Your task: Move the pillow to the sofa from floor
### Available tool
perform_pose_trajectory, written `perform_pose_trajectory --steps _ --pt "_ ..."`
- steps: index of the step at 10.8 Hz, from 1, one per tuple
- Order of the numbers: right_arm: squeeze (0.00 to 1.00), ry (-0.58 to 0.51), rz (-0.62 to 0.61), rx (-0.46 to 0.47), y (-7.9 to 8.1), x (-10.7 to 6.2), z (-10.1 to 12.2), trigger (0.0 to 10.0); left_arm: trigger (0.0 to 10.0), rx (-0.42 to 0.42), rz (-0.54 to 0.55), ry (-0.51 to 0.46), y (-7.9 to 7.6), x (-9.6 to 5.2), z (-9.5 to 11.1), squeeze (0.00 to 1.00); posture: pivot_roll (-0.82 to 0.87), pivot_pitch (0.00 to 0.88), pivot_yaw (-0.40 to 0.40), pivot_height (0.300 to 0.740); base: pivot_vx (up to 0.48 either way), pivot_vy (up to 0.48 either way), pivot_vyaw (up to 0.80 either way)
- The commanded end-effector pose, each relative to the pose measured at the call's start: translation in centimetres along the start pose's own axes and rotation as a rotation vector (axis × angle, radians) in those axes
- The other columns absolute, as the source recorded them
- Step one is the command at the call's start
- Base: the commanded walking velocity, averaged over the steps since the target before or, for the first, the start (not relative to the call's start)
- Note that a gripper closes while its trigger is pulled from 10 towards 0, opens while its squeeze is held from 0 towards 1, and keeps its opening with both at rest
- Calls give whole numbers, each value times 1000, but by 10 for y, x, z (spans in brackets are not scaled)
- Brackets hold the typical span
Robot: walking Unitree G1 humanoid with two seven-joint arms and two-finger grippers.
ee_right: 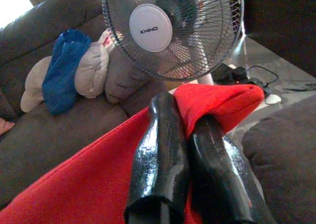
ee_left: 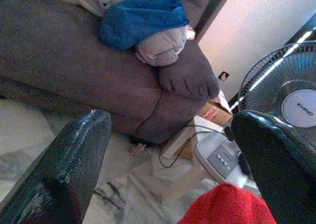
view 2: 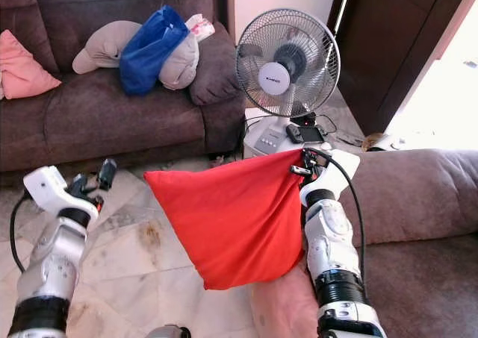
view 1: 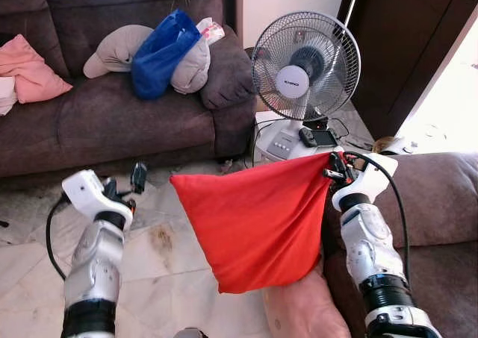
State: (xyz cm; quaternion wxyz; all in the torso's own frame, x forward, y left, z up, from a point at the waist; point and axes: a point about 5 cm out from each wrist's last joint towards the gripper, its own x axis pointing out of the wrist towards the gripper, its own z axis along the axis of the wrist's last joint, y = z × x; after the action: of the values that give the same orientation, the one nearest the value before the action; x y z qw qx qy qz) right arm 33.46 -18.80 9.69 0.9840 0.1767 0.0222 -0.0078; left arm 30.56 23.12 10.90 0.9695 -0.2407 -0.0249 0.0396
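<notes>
The pillow [view 1: 258, 222] is plain bright red, pinched at its far right corner by the glossy black fingers [ee_right: 160, 150] of the right gripper [view 1: 334, 168], whose arm is silver with a white wrist and black cable, and below it on the near floor lies a pale pink cushion [view 1: 306, 308]. The far sofa [view 1: 112, 121] is dark brown-purple, carrying a salmon pink cushion [view 1: 30, 69] at left and a beige pillow [view 1: 119, 47] draped with a royal blue cloth [view 1: 160, 54]. The fan [view 1: 305, 68] is grey and white, and the floor [view 1: 172, 271] is cream marble with brownish veining.
</notes>
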Motion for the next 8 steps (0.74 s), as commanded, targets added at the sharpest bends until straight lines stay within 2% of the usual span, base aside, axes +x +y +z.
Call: perform_pose_trajectory --steps 1,2,4,7,8 --pt "0 -45 0 -20 -7 4 16 10000 10000 37 -7 2 1 3 2 263 89 0 -23 740 0 0 0" --pt "0 -22 -4 -64 -10 3 14 10000 10000 35 -11 1 1 4 2 0 89 0 -23 740 0 0 0" --pt "0 -14 -42 -78 -22 1 16 10000 10000 34 -20 3 0 6 -1 0 83 0 -23 740 0 0 0" --pt "0 -8 -35 -79 -19 1 14 10000 10000 63 -24 54 -1 6 -16 0 85 0 -25 740 0 0 0" --pt "0 -6 -31 -81 -18 2 13 10000 10000 102 -37 82 -2 9 -23 0 85 0 -27 740 0 0 0"
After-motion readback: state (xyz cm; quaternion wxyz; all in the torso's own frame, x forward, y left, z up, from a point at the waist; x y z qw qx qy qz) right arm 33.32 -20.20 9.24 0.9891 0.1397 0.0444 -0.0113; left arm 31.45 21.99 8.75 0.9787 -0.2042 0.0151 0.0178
